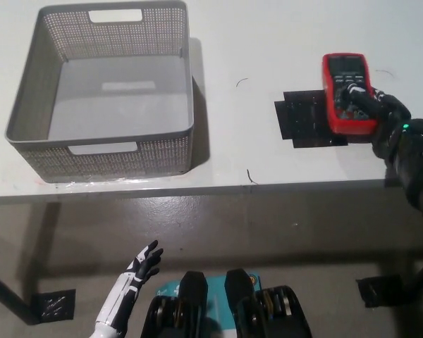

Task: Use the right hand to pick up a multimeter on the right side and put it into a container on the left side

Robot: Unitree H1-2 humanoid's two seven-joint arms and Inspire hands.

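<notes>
Right hand, black, clamped on red multimeter at its lower right edge, fingers across face. Multimeter display-up, over right part of white bench, above black tape patch. Grey perforated container well apart on bench's left side. Left hand, white, fingers spread, holding nothing, low below bench edge at lower left.
</notes>
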